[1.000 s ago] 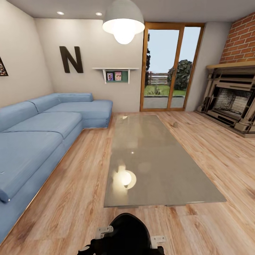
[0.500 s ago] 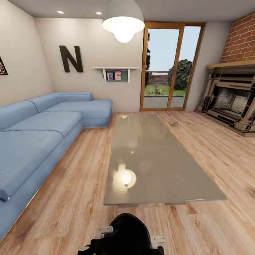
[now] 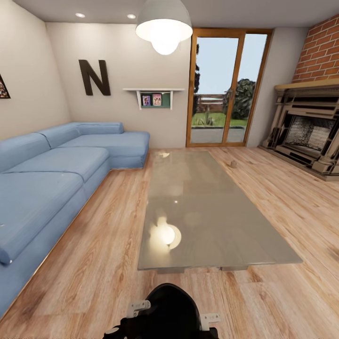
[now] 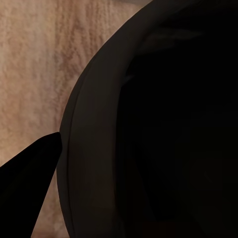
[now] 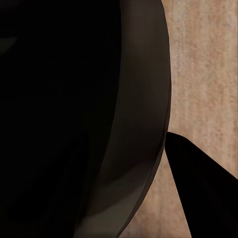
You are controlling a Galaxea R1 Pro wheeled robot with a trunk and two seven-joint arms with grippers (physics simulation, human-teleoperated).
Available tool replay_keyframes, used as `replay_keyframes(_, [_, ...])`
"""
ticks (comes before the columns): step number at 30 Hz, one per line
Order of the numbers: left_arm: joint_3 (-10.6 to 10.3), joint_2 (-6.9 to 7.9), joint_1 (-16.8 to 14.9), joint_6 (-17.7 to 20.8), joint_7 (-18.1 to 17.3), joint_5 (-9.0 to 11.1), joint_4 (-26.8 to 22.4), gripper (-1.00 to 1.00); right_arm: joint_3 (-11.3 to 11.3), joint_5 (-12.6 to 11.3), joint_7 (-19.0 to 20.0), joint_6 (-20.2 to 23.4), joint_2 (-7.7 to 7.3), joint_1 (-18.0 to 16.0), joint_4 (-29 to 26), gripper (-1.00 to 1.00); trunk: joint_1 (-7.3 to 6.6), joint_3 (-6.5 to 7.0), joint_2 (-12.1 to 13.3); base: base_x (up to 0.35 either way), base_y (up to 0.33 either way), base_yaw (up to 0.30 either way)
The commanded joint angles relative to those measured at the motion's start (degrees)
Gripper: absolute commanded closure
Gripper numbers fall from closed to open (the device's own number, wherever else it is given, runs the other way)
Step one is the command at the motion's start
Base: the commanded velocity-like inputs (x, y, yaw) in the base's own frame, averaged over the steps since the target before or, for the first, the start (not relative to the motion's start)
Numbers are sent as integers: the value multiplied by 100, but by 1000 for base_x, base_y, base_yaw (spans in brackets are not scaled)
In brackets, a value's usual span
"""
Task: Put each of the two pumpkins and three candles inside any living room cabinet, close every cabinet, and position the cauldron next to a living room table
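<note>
The black cauldron (image 3: pixel 169 311) sits at the bottom middle of the head view, just short of the near end of the glass-topped table (image 3: pixel 207 212). My left gripper (image 3: pixel 137 309) and right gripper (image 3: pixel 210 321) are at its two sides, each shut on its rim. Up close in the wrist views, the cauldron's wall (image 4: pixel 148 124) (image 5: pixel 74 124) shows with one dark finger (image 4: pixel 25 191) (image 5: pixel 208 191) outside it over the wood floor. A small grey-beige candle (image 3: pixel 232 164) lies on the floor by the table's far right side. The pumpkins and the cabinet are out of view.
A blue corner sofa (image 3: pixel 52 179) runs along the left wall. On the right stands a fireplace (image 3: pixel 308 134) under brick. Glass doors (image 3: pixel 221 89) are at the back and a lamp (image 3: pixel 164 26) hangs overhead. Wood floor lanes run down both sides of the table.
The whole head view has shifted a little, so the camera moved; the table's near edge sits slightly higher. The cauldron keeps its place between my grippers.
</note>
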Motion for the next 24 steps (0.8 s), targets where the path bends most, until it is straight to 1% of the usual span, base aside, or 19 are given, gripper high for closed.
replay_keyframes(1, [-5, 31, -1, 4, 22, 11, 8, 100, 62, -13, 33, -207, 0, -5, -40, 100, -2, -5, -3, 0, 0, 0])
replay_keyframes(7, [-5, 33, -1, 3, 22, 8, 8, 100, 62, -13, 30, -202, 0, -5, -37, 100, -2, -5, -3, 0, 0, 0])
replay_keyframes(8, [-5, 35, -1, 1, 22, 9, 8, 100, 62, -13, 30, -201, 0, -6, -35, -100, -2, -5, -3, 0, 0, 0])
replay_keyframes(11, [-3, 39, -1, -1, 22, 14, 8, 100, 62, -13, 30, -199, 0, -6, -32, -100, -2, -5, -3, 0, 0, 0])
replay_keyframes(12, [0, 39, -1, -2, 22, 15, 8, -100, 62, -13, 30, -199, 0, -5, -31, -100, -2, -5, -3, 0, 0, 0])
replay_keyframes(24, [4, 40, -1, 5, 28, 16, 8, -100, 62, -13, 33, -190, 0, -6, -24, -100, -2, -5, -3, 0, 0, 0])
